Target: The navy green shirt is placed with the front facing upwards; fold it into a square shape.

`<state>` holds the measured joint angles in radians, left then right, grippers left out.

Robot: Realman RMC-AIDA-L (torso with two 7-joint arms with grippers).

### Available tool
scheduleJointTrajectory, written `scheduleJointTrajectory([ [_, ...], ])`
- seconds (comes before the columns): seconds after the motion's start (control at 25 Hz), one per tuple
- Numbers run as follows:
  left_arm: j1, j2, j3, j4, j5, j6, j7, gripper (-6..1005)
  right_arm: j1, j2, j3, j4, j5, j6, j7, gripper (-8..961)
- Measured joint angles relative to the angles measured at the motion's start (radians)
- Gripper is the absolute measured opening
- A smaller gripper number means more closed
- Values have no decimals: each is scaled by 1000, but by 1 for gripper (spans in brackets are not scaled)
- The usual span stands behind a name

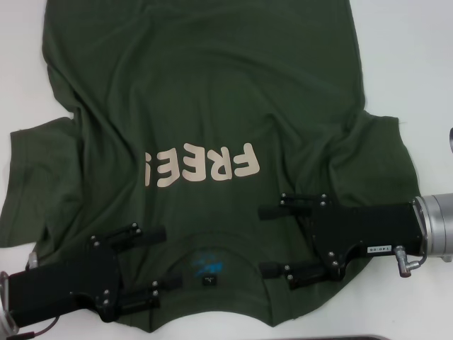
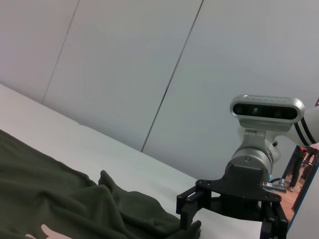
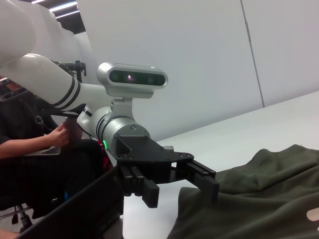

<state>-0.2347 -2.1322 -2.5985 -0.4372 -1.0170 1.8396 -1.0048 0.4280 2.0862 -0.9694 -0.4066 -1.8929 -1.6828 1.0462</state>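
Navy green shirt [image 1: 205, 106] lies flat and face up on a white table [image 1: 403, 64], with both grippers at its collar end, nearest the robot. Left gripper [image 1: 161, 258] sits at about 7 o'clock in the head view, its two black fingers spread apart and pointing toward 3 o'clock, one finger just above the cloth at the shoulder, the other near the collar edge. Right gripper [image 1: 272, 239] sits at about 4 o'clock, fingers likewise spread and pointing toward 9 o'clock, so the two grippers face each other across the neckline. Between them lies the ribbed collar [image 1: 212, 248] with a small blue-marked neck label [image 1: 207, 268]. Neither gripper is pinching fabric; whether the fingertips touch the cloth cannot be told.

Beyond the jaws, cream letters reading "FREE" [image 1: 199, 167] appear upside down, toward 12 o'clock from the collar. Shirt's long axis runs from 6 to 12 o'clock, hem out of sight beyond the top edge. Sleeves spread toward 9 and 3 o'clock, both rumpled. Both arms look equally near their shoulders, so a two-handed grasp at the shoulders seems likely.
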Motion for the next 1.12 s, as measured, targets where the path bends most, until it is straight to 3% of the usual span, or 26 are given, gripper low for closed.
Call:
scheduleJointTrajectory([
  [0.88,-1,0,-10,0,0,-2,-17,762,1,0,-1,2,0,0,0,925],
  [1.12,-29,16,-131,-5,-1,10,-256,763,4,0,0,-2,4,0,17,925],
])
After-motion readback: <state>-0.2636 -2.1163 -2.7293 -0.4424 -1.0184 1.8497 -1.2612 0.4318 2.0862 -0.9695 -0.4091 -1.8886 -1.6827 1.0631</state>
